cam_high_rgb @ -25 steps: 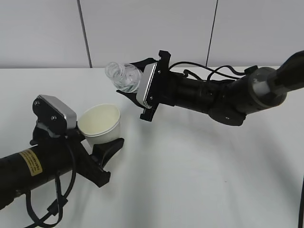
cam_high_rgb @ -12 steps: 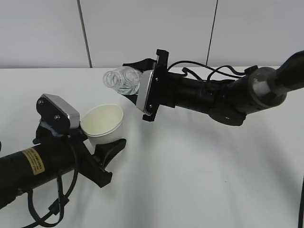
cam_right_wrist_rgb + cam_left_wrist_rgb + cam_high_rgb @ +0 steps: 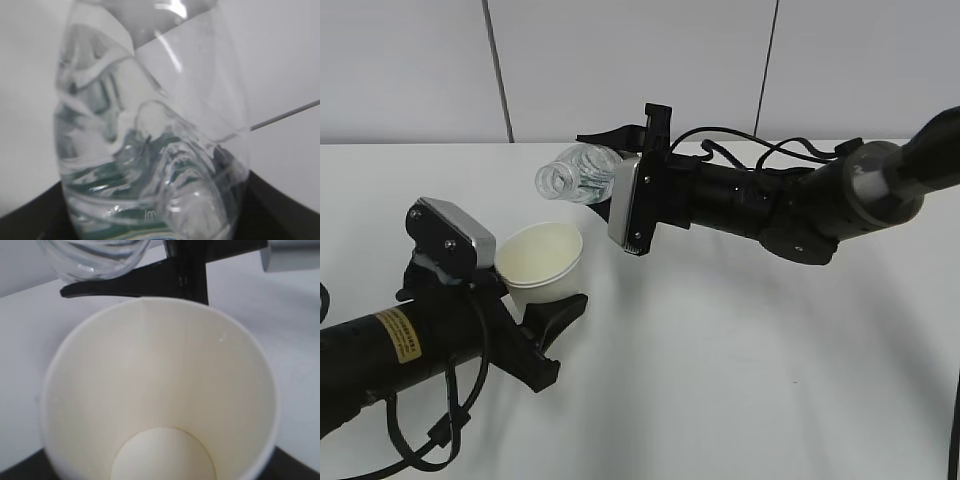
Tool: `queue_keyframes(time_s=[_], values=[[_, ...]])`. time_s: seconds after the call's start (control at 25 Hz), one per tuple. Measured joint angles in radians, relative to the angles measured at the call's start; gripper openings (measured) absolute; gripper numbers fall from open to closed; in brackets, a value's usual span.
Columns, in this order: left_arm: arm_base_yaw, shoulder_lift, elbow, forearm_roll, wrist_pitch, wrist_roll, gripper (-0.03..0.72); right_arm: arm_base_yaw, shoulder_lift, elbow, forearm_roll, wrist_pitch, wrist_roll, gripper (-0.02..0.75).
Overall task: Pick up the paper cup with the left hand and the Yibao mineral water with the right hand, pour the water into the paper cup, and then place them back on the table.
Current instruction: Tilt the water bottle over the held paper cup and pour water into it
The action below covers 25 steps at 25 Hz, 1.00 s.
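Bottle (image 3: pixel 578 172) lies tipped in my right gripper's (image 3: pixel 610 165) pinch, above the cup (image 3: pixel 542 262) clamped by my left gripper (image 3: pixel 535 305).

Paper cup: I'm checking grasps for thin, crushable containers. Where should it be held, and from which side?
Grip the paper cup around its side wall below the rolled rim, coming in level from the side, as the left tool does. That keeps the upright, open mouth clear under the bottle.
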Motion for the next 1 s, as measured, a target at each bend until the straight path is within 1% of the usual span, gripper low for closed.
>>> queue_keyframes(time_s=[0.24,1.0], values=[[0.000,0.000,-0.030,0.005,0.040,0.000,0.417,0.000,0.000,0.000,0.000,0.000,-0.032,0.476],[0.000,0.007,-0.031,0.020,0.051,-0.008,0.417,0.000,0.000,-0.002,0.006,0.000,-0.241,0.476]])
